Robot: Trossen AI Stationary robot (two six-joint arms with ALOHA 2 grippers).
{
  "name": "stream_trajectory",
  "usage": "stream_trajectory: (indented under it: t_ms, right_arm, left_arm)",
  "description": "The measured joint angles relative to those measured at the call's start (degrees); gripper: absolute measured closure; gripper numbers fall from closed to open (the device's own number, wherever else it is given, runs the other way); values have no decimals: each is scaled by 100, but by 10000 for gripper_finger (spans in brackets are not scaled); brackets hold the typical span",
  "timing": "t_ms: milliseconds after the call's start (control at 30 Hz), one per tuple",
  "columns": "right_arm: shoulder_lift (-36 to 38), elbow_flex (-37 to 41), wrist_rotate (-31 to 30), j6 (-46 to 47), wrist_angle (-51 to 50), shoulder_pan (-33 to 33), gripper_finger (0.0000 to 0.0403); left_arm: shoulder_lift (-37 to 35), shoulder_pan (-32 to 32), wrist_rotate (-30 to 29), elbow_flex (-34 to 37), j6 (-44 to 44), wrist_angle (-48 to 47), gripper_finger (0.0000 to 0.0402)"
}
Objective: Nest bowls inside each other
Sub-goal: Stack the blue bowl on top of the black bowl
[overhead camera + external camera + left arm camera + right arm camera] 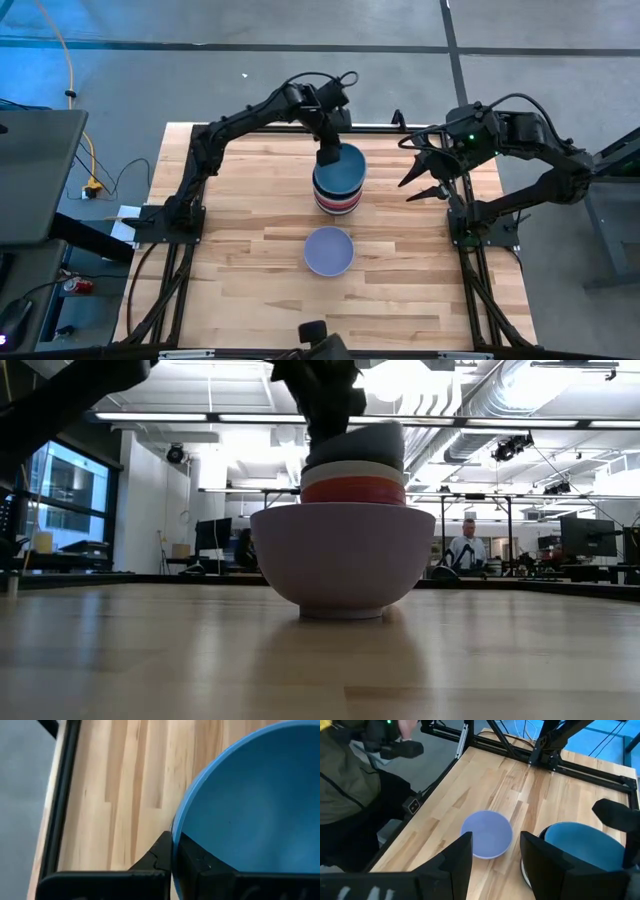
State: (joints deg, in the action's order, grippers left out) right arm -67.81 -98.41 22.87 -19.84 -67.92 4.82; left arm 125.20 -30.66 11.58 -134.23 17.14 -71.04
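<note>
Lavender bowl [343, 558] sits alone, mouth up, nearest the table's front edge. Behind it stands one stack of bowls [338, 192], its count unclear, topped by a blue bowl [344, 167] whose rim the left gripper [173, 854] pinches. Right gripper [428, 178] hovers spread beside the stack.

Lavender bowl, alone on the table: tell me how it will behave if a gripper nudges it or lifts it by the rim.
The lavender bowl looks like smooth, thin plastic, so it is probably light and would slide on the wooden table rather than tip. It sits upright on a narrow foot, so a high push might rock it. Its glossy rim may slip in a pinch grip.
</note>
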Motion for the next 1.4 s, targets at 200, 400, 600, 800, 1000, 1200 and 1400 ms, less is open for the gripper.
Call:
stream_trajectory:
  t_ms: [200, 400, 600, 800, 1000, 1200, 1400]
  right_arm:
    - [-2, 0, 0, -29, -36, 0, 245]
    - [-7, 0, 0, -165, -35, 0, 245]
    - [-39, -2, 0, -165, -22, 0, 245]
    - [-93, -4, 2, -167, 4, 0, 245]
    - [-164, -4, 2, -168, 4, 0, 245]
    - [-224, -4, 2, -190, 4, 0, 245]
    - [-269, -4, 4, -189, 3, -1, 245]
  left_arm:
    - [96, -19, -49, 0, -4, -427, 401]
    - [87, -43, -69, -2, -28, -661, 401]
    - [86, -56, -69, -2, -31, -856, 401]
    - [86, -56, -69, -2, -63, -1071, 401]
    - [86, -54, -69, -2, -97, -1187, 401]
    - [86, -38, -42, -2, -113, -1183, 390]
    - [84, -18, -2, -2, -110, -1113, 331]
